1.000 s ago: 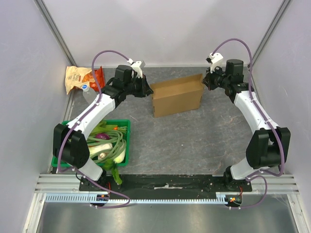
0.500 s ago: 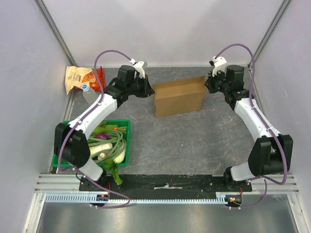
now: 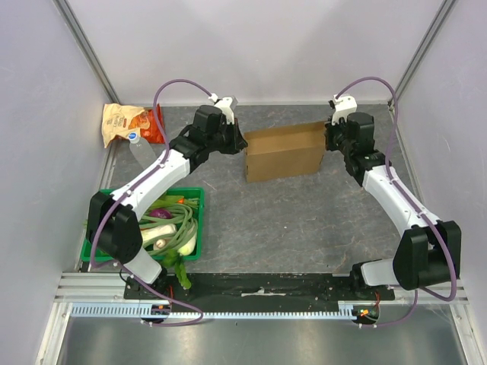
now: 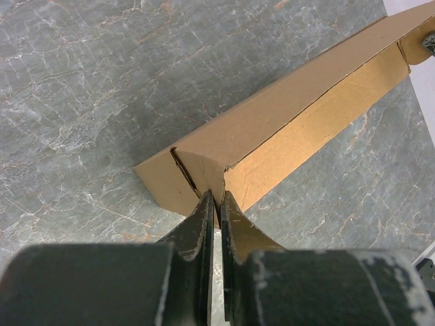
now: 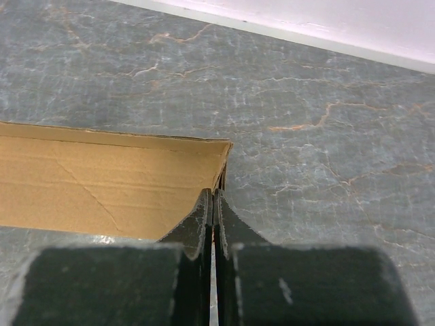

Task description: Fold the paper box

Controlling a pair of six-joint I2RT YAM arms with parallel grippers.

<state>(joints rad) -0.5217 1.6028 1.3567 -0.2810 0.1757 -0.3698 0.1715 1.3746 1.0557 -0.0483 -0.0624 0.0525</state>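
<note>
Two tools clamp paper box (image 3: 283, 156) ends (L tool (image 4: 216, 198), R tool (image 5: 213, 195)); green crate (image 3: 200, 228) holds veg (image 3: 171, 224)

The box (image 3: 283, 152) was plain brown, the table (image 3: 304, 220) grey with pale marbled veins (some rust-tinted), the crate (image 3: 201, 228) green, the bag (image 3: 125, 124) orange and tan, the cables (image 3: 183, 80) purple.

My right gripper (image 5: 213, 197) pinches its dark fingers together on the end corner of the plain brown corrugated cardboard box (image 5: 102, 180). The box stretches left across the grey marbled tabletop (image 5: 326, 156).
</note>
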